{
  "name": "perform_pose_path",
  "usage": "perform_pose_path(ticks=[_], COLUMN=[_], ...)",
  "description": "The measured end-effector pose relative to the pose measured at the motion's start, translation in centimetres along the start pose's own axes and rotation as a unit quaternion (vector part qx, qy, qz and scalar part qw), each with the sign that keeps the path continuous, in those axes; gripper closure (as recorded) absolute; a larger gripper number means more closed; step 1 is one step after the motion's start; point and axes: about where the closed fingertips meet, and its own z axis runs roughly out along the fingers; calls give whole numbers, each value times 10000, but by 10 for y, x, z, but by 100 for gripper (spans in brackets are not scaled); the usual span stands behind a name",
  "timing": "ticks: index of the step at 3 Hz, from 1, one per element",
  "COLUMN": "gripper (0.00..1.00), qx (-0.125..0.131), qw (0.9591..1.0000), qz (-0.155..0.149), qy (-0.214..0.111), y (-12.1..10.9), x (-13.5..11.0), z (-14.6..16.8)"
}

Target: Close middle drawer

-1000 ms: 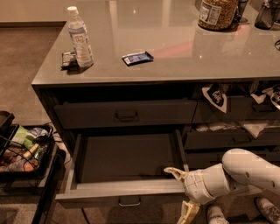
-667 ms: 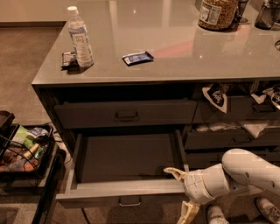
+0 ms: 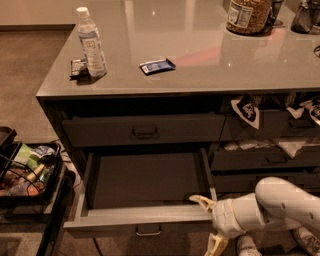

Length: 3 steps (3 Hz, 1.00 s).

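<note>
The middle drawer is a wide dark grey drawer pulled far out of the cabinet. Its plain grey interior holds nothing, and a small metal loop handle sits at the centre of its low front panel. My gripper is at the right end of that front panel, on a white arm coming in from the lower right. Its fingers are spread. One cream fingertip reaches over the panel's top edge into the drawer. The other hangs below the panel.
A closed wide drawer sits just above. Narrower drawers on the right are partly open with cloths hanging out. The grey counter holds a water bottle, a blue packet and a jar. A black cart of items stands at left.
</note>
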Motion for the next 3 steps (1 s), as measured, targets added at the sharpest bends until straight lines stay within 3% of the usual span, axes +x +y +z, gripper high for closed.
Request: perform_pose_path(ticks=[1,3], gripper=[0,42], qx=[-14,-72], qw=[9993,9990], qz=[272,323], qy=[-241,-303], y=[15,19], x=[33,35], z=[26,33])
